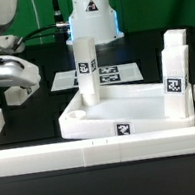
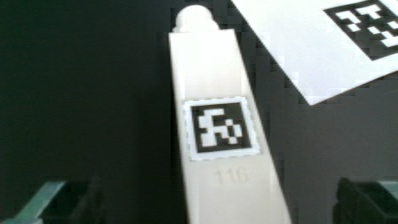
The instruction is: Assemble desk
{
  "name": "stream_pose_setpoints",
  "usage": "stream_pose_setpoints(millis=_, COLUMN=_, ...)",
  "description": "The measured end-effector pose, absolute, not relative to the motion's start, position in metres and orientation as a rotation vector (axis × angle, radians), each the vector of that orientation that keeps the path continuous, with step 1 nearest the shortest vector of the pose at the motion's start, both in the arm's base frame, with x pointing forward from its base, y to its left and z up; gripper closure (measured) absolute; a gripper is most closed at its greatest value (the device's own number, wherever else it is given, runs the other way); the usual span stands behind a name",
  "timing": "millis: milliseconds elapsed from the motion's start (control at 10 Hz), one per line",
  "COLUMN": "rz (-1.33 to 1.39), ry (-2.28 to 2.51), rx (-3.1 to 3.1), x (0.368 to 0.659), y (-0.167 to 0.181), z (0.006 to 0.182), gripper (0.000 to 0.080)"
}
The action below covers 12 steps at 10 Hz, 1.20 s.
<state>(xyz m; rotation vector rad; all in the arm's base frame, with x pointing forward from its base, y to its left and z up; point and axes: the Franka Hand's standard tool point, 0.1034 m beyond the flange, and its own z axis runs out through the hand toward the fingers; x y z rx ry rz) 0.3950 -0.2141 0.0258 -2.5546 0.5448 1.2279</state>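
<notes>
Gaping gripper (image 2: 210, 205) straddles smooth white tagged leg (image 2: 217, 110), round-pegged.

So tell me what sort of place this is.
Probably a robotics lab test bench: a black table fenced by white border rails, a marker board of printed tags fixed on it, and tagged white desk parts under a robot arm.

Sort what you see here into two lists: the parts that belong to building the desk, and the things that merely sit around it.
Belongs to the job:
- desk top, tray-like with a raised rim
- leg standing at one of its corners
- leg standing at another corner
- loose leg under the open gripper

Just lying about:
- marker board
- border rail
- black table
</notes>
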Motion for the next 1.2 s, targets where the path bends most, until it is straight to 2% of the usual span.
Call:
stream_pose_setpoints(millis=200, rz=1.347, ry=0.535, rx=-2.469, x=0.394, y=-0.215, z=0.022, gripper=0.0150)
stream_pose_setpoints(millis=1000, rz=1.399, ry=0.530, rx=-2.433, x=0.388, y=-0.211, z=0.016, gripper=0.0150)
stream_pose_setpoints(millis=1200, rz=1.425, ry=0.530, rx=-2.425, x=0.389, y=-0.213, z=0.009, gripper=0.0150)
